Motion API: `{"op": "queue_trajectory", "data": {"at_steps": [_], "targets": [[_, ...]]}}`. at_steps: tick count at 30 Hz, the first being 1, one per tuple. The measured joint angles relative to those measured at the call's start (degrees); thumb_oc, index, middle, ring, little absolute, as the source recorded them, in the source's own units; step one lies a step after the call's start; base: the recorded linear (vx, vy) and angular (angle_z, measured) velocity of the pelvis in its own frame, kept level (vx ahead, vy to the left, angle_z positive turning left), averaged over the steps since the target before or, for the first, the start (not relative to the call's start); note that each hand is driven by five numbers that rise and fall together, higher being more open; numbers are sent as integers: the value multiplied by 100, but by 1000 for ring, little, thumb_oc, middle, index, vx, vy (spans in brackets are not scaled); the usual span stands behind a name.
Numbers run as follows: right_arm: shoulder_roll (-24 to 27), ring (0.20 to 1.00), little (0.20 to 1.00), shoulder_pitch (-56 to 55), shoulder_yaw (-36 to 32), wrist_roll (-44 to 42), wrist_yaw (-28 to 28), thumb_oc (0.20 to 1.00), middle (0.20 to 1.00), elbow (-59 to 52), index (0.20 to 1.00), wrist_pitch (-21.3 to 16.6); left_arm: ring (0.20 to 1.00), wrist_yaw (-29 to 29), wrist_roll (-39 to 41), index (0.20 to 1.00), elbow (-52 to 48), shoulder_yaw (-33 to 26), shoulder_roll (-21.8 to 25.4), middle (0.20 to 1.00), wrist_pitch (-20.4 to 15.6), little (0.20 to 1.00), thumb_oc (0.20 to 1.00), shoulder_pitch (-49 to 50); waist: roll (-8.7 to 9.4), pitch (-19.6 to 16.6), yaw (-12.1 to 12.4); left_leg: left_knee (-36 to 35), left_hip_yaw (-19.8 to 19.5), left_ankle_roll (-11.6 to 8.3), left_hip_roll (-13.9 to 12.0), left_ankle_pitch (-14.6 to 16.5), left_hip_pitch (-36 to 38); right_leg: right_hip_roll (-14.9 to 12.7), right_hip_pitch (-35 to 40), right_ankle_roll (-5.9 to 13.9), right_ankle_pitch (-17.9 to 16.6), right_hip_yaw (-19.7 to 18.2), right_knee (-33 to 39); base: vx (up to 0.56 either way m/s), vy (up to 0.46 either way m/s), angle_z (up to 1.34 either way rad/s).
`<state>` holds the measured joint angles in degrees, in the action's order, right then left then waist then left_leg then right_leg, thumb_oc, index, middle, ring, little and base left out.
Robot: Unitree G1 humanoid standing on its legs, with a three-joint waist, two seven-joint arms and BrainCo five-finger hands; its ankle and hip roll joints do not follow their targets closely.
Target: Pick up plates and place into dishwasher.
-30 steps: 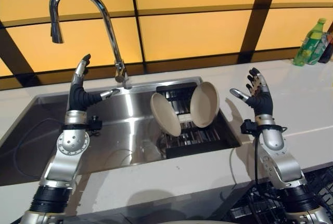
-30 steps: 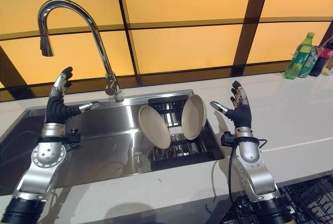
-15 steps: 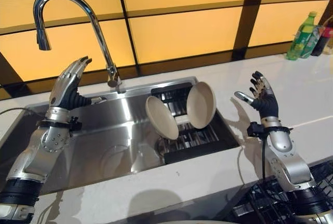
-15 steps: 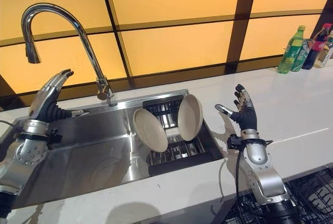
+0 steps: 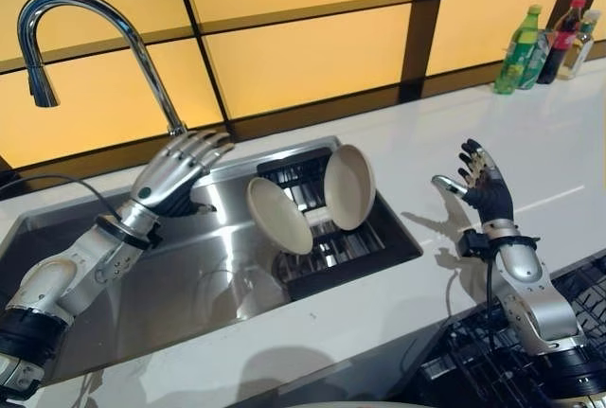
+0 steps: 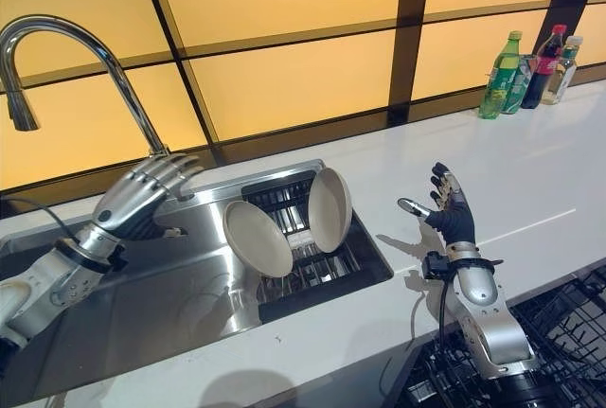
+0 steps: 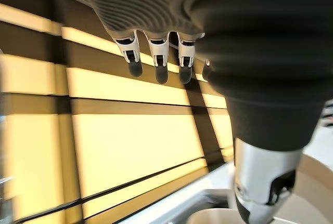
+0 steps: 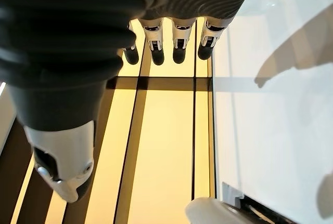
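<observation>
**Two plates lean in the sink rack, both hands empty**

Two round, matte cream plates stand on edge in a black slotted rack (image 5: 331, 247) at the centre of the frame. The rack sits in the right end of a brushed stainless steel sink (image 5: 189, 285). The left plate (image 5: 278, 215) tilts back to the left, its shallow face turned up and to the right. The right plate (image 5: 349, 186) stands nearly upright, its concave face toward the other. Their lower edges come close together in the rack; whether they touch I cannot tell.

The left hand (image 5: 175, 173) shows at centre left, over the back of the sink. Its silver, dark-tipped fingers are stretched out almost straight and spread a little, pointing toward the upper right. It holds nothing and is apart from the left plate. The right hand (image 5: 483, 190) is raised at centre right above the smooth white counter (image 5: 568, 152). Its palm faces the sink, its fingers are loosely spread and its thumb juts to the left; it too is empty, well clear of the right plate.

A tall, polished chrome tap (image 5: 76, 20) arches in the upper left. Behind the counter runs a wall of glossy amber panels (image 5: 303, 58) divided by dark strips. Some bottles, one of them green plastic, stand in the upper right corner (image 5: 521, 48). A black wire basket (image 5: 502, 361) shows at the lower right, below the counter edge.
</observation>
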<state>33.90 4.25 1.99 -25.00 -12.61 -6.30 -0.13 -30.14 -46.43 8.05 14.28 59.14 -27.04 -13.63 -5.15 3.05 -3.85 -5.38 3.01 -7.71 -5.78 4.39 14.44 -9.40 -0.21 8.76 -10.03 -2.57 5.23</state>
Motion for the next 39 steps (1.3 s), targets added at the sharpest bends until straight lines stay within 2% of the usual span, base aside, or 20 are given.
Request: {"op": "queue_trajectory", "data": {"at_steps": [3, 6, 9, 18, 24, 28, 30, 31, 32, 36, 38, 39], "targets": [[164, 1000, 1000, 3, 50, -41, 8, 1000, 1000, 12, 1000, 1, 1000, -277, -234, 1000, 58, 464, 1, 1000, 15, 1000, 1000, -236, -74, 43, -24, -1, 10, 2, 9, 1, -1, -7, -10, -6, 4, -6, 0, 59, 88, -3], [212, 1000, 1000, 4, 52, -41, 28, 1000, 1000, 18, 1000, 26, 1000, -404, -294, 1000, 84, 706, 0, 1000, 43, 1000, 1000, -348, -125, 81, -153, -1, 24, 9, 21, 5, -10, -14, -33, -15, 9, -24, 0, 48, 86, -3], [381, 1000, 1000, 49, 72, -40, 32, 1000, 1000, 19, 1000, 50, 1000, -489, -354, 1000, 197, 952, -2, 1000, 91, 1000, 1000, -517, -172, 170, -170, -1, 95, 48, 79, 12, -34, -46, -114, 8, -15, -114, 0, 17, 97, -12], [551, 1000, 1000, 619, 95, -36, 73, 1000, 1000, 81, 1000, 50, 1000, -634, -345, 1000, 554, 1145, -11, 1000, 395, 1000, 1000, -1201, -219, 565, -295, 3, 278, 134, 279, -36, -322, -181, -535, 55, -183, -346, -2, -46, 75, -12], [554, 1000, 1000, 698, 56, 12, 146, 1000, 1000, 78, 1000, 46, 1000, 30, -326, 1000, 484, 1175, -13, 1000, 238, 1000, 1000, -1291, -228, 652, -303, 3, 284, 137, 302, -39, -302, -207, -519, 65, -183, -352, -1, 84, 71, -1], [556, 1000, 1000, 769, 43, 16, 231, 1000, 1000, 6, 1000, 45, 1000, 554, -328, 1000, 563, 1406, -116, 1000, 133, 1000, 1000, -1219, -256, 760, -308, 17, 285, 115, 305, -59, -278, -208, -497, 86, -196, -352, -2, 71, 37, -1], [556, 1000, 1000, 789, 5, 22, 247, 1000, 1000, 3, 1000, 46, 655, 722, -327, 655, 551, 1406, -299, 655, 59, 655, 655, -1135, -277, 777, -315, 29, 289, 120, 305, -64, -268, -206, -492, 95, -203, -352, -2, 24, 17, -1], [557, 1000, 1000, 790, -8, 22, 249, 1000, 1000, -1, 1000, 47, 583, 789, -327, 583, 549, 1406, -343, 583, -2, 583, 583, -1120, -282, 784, -315, 29, 295, 120, 306, -64, -262, -207, -491, 99, -206, -352, -3, 17, 33, -2], [557, 1000, 1000, 791, -15, 22, 254, 1000, 1000, -3, 1000, 47, 561, 845, -322, 561, 550, 1405, -378, 561, -32, 561, 561, -1120, -287, 792, -314, 30, 298, 120, 307, -63, -252, -207, -483, 100, -206, -352, -2, 16, 33, -2], [557, 1000, 1000, 801, -84, 26, 356, 1000, 1000, -9, 1000, 50, 586, 1042, -198, 586, 544, 1404, -443, 586, -139, 586, 586, -1103, -314, 866, -309, 6, 293, 130, 313, -56, -187, -219, -409, 89, -186, -342, -1, 11, 16, 1], [557, 1000, 1000, 801, -98, 29, 370, 1000, 1000, -13, 1000, 58, 539, 1099, -200, 539, 545, 1402, -442, 539, -148, 539, 539, -1087, -323, 871, -305, 31, 289, 129, 314, -61, -185, -222, -403, 87, -185, -336, -2, 0, 0, 0], [557, 1000, 1000, 801, -114, 29, 381, 1000, 1000, -24, 1000, 61, 435, 1109, -201, 435, 545, 1395, -442, 435, -151, 435, 435, -1071, -333, 877, -306, 11, 288, 155, 315, -46, -180, -225, -396, 87, -184, -336, -2, 47, 30, 1]]}}
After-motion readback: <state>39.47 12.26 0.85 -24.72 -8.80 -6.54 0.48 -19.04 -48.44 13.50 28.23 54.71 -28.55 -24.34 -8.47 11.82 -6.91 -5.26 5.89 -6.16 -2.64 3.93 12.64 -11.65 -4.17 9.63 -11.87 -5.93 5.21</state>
